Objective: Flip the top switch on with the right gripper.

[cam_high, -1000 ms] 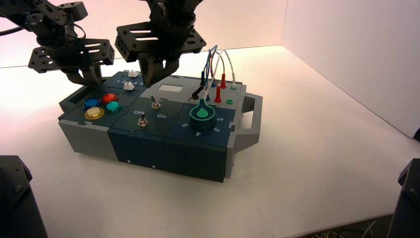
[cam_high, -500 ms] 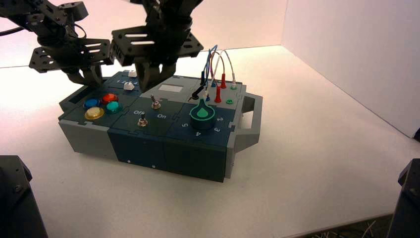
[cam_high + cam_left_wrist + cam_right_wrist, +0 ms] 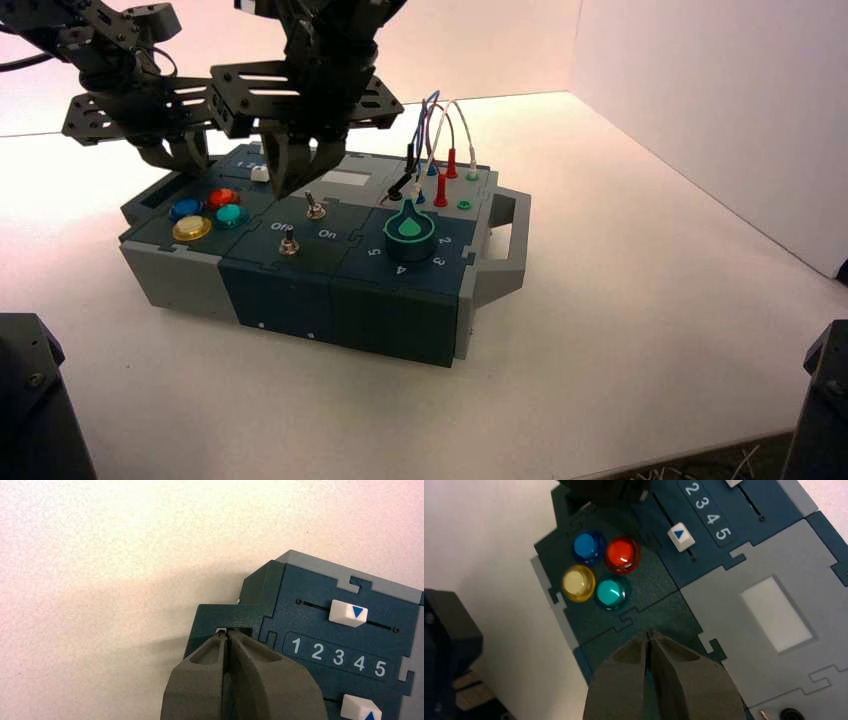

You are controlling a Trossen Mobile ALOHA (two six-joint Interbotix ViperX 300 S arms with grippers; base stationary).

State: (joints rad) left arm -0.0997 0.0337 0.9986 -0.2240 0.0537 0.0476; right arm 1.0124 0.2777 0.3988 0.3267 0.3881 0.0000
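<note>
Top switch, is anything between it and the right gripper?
Nothing visible stands between the right gripper and the top switch: the high view shows only dark panel there. The right wrist view doesn't show the switch.

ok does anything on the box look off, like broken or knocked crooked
Nothing stands out as damaged or spilled. The toggle switches, button cluster and green-topped knob all look seated. The jumper wires loop untidily above the box, but that looks like slack rather than a fault.
</note>
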